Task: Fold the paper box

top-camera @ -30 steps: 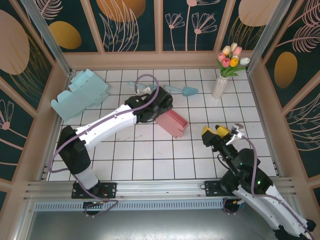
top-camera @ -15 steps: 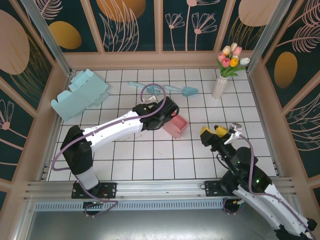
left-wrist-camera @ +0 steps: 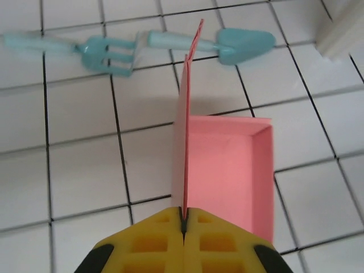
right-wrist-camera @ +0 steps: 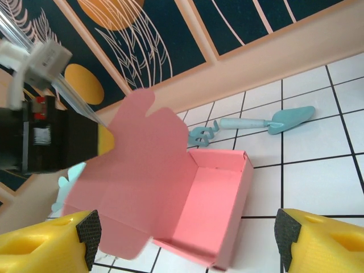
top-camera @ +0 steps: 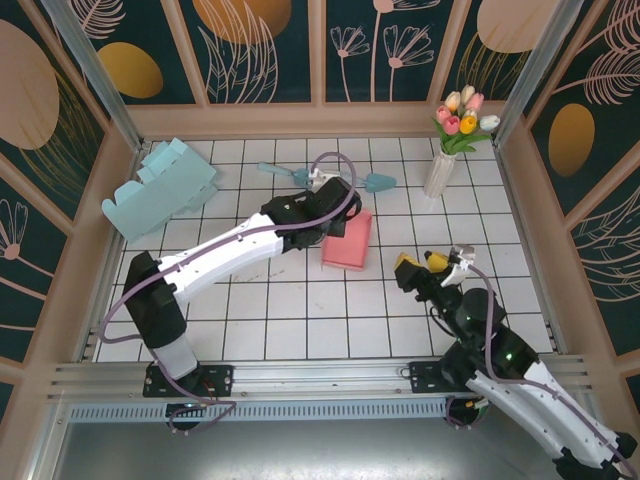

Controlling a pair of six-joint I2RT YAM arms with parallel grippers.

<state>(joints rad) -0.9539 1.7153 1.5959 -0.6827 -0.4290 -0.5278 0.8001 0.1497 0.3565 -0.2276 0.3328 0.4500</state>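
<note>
The pink paper box (top-camera: 348, 243) lies near the middle of the tiled floor, its tray (left-wrist-camera: 227, 170) open upward. Its lid flap (right-wrist-camera: 142, 165) stands upright along the tray's left side. My left gripper (top-camera: 335, 215) is shut on the near edge of that flap, the yellow fingers (left-wrist-camera: 153, 244) pressed together around the thin sheet (left-wrist-camera: 185, 165). To the box's right, my right gripper (top-camera: 425, 264) hangs open and faces the box (right-wrist-camera: 219, 210). Its yellow fingertips (right-wrist-camera: 48, 244) frame the bottom corners of the right wrist view, apart from the box.
A teal fork (top-camera: 283, 172) and a teal trowel (top-camera: 372, 182) lie just behind the box. A pale teal paper box (top-camera: 160, 187) sits at the back left. A white vase of tulips (top-camera: 440, 170) stands at the back right. Wooden walls (top-camera: 320, 120) ring the floor.
My left gripper closed on the lid flap and swung right and back, raising the flap upright and turning the box. The right gripper crept slightly left, still open.
</note>
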